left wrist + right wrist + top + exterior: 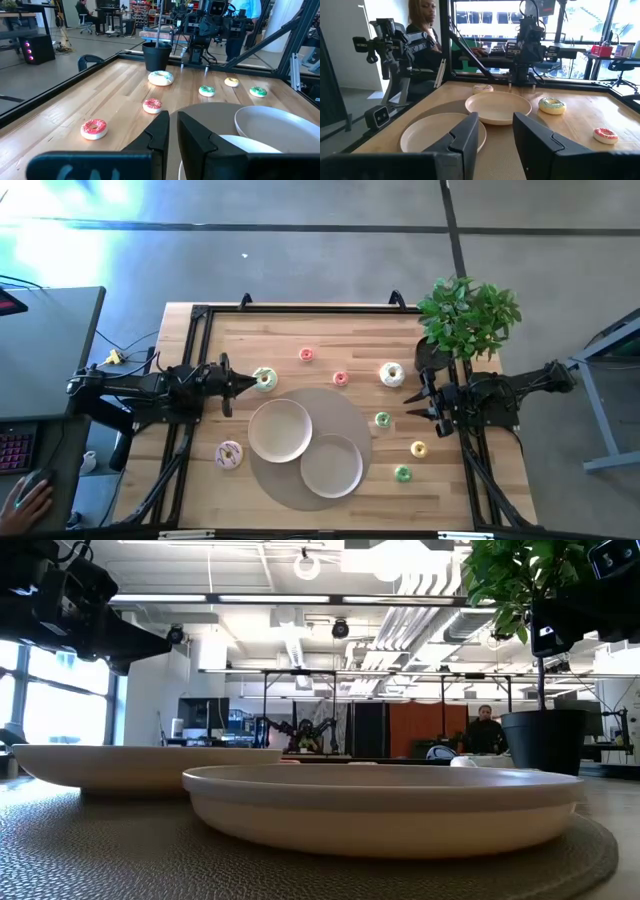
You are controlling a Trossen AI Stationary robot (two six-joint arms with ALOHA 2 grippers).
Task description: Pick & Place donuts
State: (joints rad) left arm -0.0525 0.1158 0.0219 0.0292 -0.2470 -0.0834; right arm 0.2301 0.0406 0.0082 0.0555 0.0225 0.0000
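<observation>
Two pale plates (280,430) sit empty on the round mat (355,408) mid-counter, ready for donuts scattered from nine to five o'clock. Left end effector (238,381), fingers narrowly parted, faces the green-iced donut (265,379); right end effector (415,404) waits spread at three o'clock.

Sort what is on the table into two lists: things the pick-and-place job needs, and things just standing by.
Job:
green-iced donut
pink-sprinkled donut
white donut
mini donuts, e.g. red, yellow
two plates

Standing by:
potted plant
round mat
</observation>
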